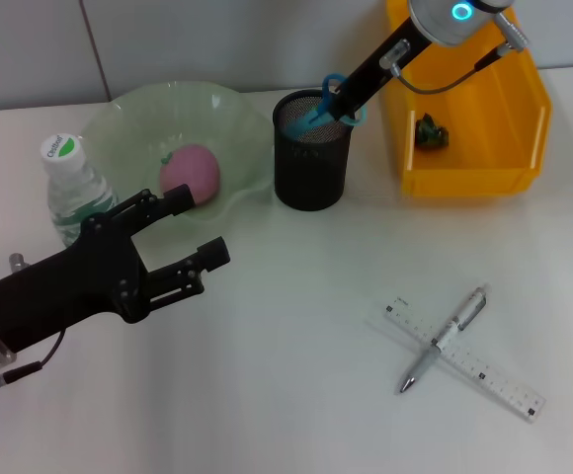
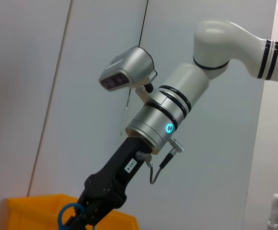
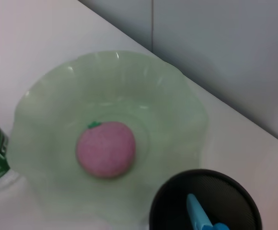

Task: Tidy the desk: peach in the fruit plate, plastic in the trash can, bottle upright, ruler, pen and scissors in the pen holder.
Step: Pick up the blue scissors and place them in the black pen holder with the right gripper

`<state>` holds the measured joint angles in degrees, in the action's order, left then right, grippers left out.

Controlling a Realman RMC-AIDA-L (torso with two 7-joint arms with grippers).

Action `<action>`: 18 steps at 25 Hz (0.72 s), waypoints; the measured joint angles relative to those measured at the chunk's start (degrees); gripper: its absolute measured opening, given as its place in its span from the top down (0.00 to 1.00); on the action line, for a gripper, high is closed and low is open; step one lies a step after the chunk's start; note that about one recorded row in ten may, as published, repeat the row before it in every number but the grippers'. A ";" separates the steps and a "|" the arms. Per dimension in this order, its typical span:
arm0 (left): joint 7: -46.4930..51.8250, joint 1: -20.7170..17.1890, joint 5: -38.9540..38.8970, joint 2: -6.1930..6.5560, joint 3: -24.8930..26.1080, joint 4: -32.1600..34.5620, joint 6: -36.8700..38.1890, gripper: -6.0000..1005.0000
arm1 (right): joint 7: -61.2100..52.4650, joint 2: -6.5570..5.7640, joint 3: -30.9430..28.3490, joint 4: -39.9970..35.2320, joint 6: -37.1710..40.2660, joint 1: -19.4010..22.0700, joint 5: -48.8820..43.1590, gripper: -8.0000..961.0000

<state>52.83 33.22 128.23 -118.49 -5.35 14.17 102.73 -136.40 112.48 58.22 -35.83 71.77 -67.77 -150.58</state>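
White desk (image 1: 296, 415) spans the head view; its near and side edges are cut off by the frame.

1 yellow bin (image 1: 469, 118), far right, top edge cropped. 1 small dark green item (image 1: 431, 133) lies inside; too small to identify.

1 pale green fruit plate (image 1: 178, 138), far left of centre, with 1 pink peach (image 1: 190, 173) resting in it. Left arm covers part of the plate's near rim.

1 black mesh pen holder (image 1: 311, 150) stands just beside the plate's right rim. The right wrist view shows only its far rim and part of its inside, cut off at the frame edge.

Left gripper (image 1: 186, 227) hovers over the desk in front of the plate, fingers apart, nothing between them.

Right gripper (image 1: 328, 107) reaches down into the holder mouth. 1 pair of blue-handled scissors (image 1: 316, 114) sits at its tip, blades inside the holder. Clamped on the scissors.

1 bottle (image 1: 72, 188), upright, white cap, green label, left of the plate; lower part hidden behind the left arm.

1 clear ruler (image 1: 484, 373) lies flat, near right. 1 white pen (image 1: 445, 339) lies crossed over it, touching.
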 joint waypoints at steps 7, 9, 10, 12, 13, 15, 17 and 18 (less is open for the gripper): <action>0.00 0.04 0.00 0.12 -0.01 0.16 0.01 0.19 | -1.45 0.01 0.12 -0.37 0.46 0.00 -1.29 0.89; 0.00 0.16 0.00 0.12 -0.01 0.10 0.01 0.19 | -1.54 0.01 0.02 -0.31 0.37 0.00 -1.30 0.89; 0.00 0.19 0.00 0.12 -0.02 0.09 0.01 0.19 | -1.59 0.01 -0.05 -0.24 0.24 0.00 -1.30 0.89; 0.00 0.22 0.00 0.11 -0.02 0.07 0.06 0.19 | -1.79 0.02 -0.15 -0.15 0.04 0.00 -1.30 0.89; 0.00 0.22 0.00 0.11 -0.01 0.07 0.09 0.19 | -2.32 0.06 -0.06 -0.10 -0.07 0.00 -1.30 0.89; 0.00 0.17 0.00 0.10 -0.01 0.07 0.28 0.19 | -2.59 0.08 0.00 -0.11 -0.12 0.03 -1.30 0.89; 0.00 0.11 0.00 0.10 -0.01 0.07 0.42 0.19 | -2.78 0.18 -0.02 -0.26 -0.24 0.11 -1.30 0.89; 0.00 0.04 0.00 0.10 0.03 0.07 0.58 0.19 | -2.81 0.35 -0.20 -0.40 -0.36 0.19 -1.28 0.89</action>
<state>52.82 33.25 128.23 -118.39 -5.32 14.23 103.32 -139.21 112.83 58.03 -36.23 71.40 -67.58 -151.86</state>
